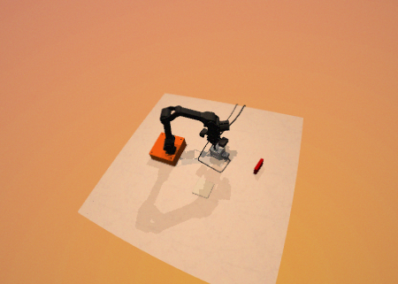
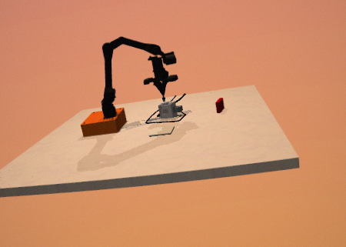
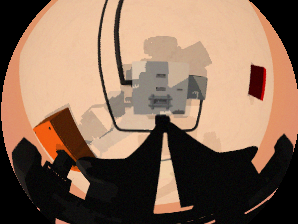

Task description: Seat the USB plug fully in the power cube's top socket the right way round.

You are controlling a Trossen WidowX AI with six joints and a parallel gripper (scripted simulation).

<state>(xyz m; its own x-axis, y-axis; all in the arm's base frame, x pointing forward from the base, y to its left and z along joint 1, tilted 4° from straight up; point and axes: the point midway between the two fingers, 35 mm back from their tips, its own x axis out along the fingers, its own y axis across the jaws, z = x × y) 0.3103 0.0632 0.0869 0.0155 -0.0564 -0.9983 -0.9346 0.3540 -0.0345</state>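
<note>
Notably | wrist: slots atop power cube (image 3: pixel 182 102) | exterior: tabletop's grey edge (image 2: pixel 154 178)

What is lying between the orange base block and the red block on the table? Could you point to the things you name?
The grey power cube (image 1: pixel 218 152) (image 2: pixel 167 110) (image 3: pixel 145 97), with black cable around it, stands between them, as the top view shows.

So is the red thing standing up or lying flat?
Standing up: the red block rises upright off the table.

High top view and low, side-on exterior view, both spanning the whole arm.
</note>
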